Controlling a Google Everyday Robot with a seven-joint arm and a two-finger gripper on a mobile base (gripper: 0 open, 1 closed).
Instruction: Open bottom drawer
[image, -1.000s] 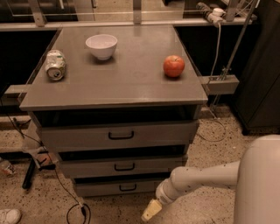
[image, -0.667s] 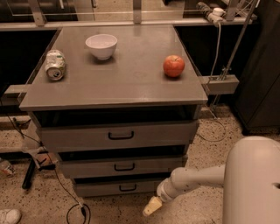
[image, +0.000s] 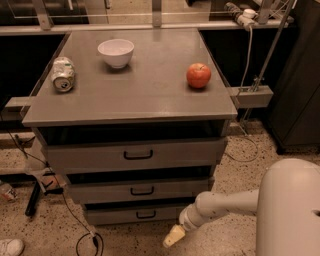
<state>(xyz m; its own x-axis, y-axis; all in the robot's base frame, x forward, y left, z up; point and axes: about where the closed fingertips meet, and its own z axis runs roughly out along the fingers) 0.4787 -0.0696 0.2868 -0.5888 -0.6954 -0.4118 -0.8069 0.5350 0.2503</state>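
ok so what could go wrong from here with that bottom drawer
The gripper hangs low, right of and below the small black handle of the bottom drawer; it may miss it or catch the middle drawer just above. A hard tug could shake the cabinet, and the apple and the can lying on its side might roll.

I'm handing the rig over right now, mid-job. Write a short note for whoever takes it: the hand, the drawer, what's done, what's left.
Hand: low near the floor, just right of and below the bottom drawer's front, not touching it.
Bottom drawer: lowest of the three, looks shut; its handle is not gripped.
Done: nothing on the drawer itself yet.
Left: bring the hand up and left to the handle, grip it, pull the drawer out.
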